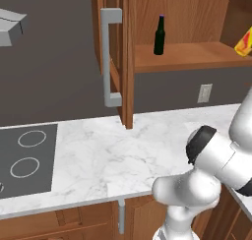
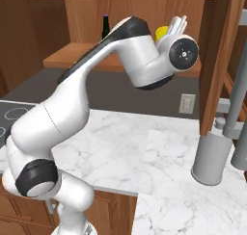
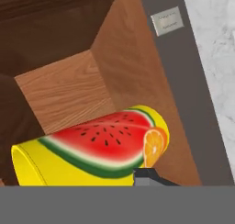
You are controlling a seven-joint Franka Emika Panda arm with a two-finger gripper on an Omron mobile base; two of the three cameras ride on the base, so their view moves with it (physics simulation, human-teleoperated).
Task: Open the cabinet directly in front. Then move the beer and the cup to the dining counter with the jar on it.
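Observation:
The cabinet (image 1: 129,62) stands open, its left door (image 1: 114,47) swung out toward me with the grey bar handle (image 1: 110,57) facing left. The beer (image 1: 159,36) stands upright on the lower shelf (image 1: 192,57), left of middle, and its neck also shows behind the arm (image 2: 104,27). The yellow cup (image 1: 244,43) leans tilted at the right end of that shelf. My gripper (image 2: 170,30) is at the cup (image 2: 161,32), inside the cabinet opening. Up close the cup (image 3: 92,149) shows watermelon and orange prints, with one fingertip (image 3: 148,176) against its side. The jaws look closed on it.
A marble worktop (image 1: 108,150) runs below the cabinet, with a dark cooktop (image 1: 24,160) at its left. A wall outlet (image 1: 204,93) sits under the shelf. The right cabinet door (image 2: 217,60) hangs open beside my hand. A grey cylinder (image 2: 211,159) stands on the worktop at right.

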